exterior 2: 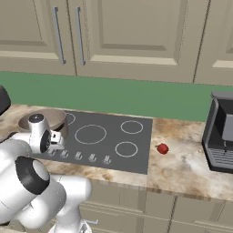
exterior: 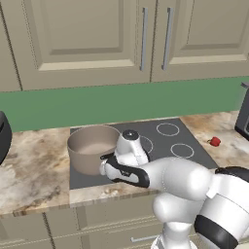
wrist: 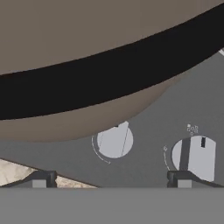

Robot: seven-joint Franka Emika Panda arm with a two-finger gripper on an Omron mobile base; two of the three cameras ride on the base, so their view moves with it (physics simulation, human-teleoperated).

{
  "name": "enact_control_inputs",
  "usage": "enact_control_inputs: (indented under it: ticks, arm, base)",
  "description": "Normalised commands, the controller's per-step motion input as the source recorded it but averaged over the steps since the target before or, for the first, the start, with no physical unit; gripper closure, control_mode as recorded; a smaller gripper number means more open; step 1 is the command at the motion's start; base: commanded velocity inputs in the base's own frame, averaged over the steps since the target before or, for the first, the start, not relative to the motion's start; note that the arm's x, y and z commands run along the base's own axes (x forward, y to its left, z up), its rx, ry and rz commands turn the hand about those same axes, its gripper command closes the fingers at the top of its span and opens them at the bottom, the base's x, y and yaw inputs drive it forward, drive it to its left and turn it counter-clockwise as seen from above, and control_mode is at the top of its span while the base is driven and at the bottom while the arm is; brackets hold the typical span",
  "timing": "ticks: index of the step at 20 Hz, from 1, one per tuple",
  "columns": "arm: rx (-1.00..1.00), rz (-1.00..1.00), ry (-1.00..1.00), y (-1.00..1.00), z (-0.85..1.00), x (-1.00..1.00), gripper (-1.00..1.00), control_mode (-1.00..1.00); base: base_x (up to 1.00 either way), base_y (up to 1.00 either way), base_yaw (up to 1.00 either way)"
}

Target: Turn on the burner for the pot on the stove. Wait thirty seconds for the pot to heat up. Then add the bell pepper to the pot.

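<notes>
While its jaws stand wide apart, the pincer (wrist: 111, 180) hovers just above the stove's (wrist: 148, 131) front knobs (wrist: 114, 141), beside the taupe pot (exterior: 90, 146). Farther right, the red bell pepper (exterior 2: 162, 148) lies on the countertop (exterior 2: 182, 166).

- beige panelled upper cabinets (exterior: 82, 39) with slim silver bar handles (exterior 2: 57, 34)
- green backsplash wall (exterior: 121, 102)
- mottled tan stone countertop (exterior 2: 182, 166)
- beige drawers below (exterior 2: 200, 214)

A home kitchen: beige wall cabinets (exterior: 87, 34) above a green backsplash (exterior 2: 127, 95), a glass cooktop (exterior 2: 109, 141) with knobs (wrist: 114, 141) set into a marbled countertop (exterior 2: 182, 166), and possibly a coffee machine (exterior 2: 220, 136).
</notes>
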Motion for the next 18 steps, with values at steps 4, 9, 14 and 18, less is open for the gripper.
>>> enact_control_inputs:
  ticks: [4, 9, 14, 18]
  arm:
    - [0.0, 0.0, 0.0, 0.08, -0.06, 0.04, -1.0, -1.0]
    - [0.0, 0.0, -0.01, 0.0, -0.07, 0.03, -1.0, -1.0]
    - [0.0, 0.0, 0.0, 0.0, -0.15, 0.09, -1.0, -1.0]
    - [0.0, 0.0, 0.0, 0.01, -0.13, 0.11, -1.0, -1.0]
  base:
    - [0.0, 0.0, 0.0]
    - [0.0, 0.0, 0.0]
    - [0.0, 0.0, 0.0]
    - [0.0, 0.0, 0.0]
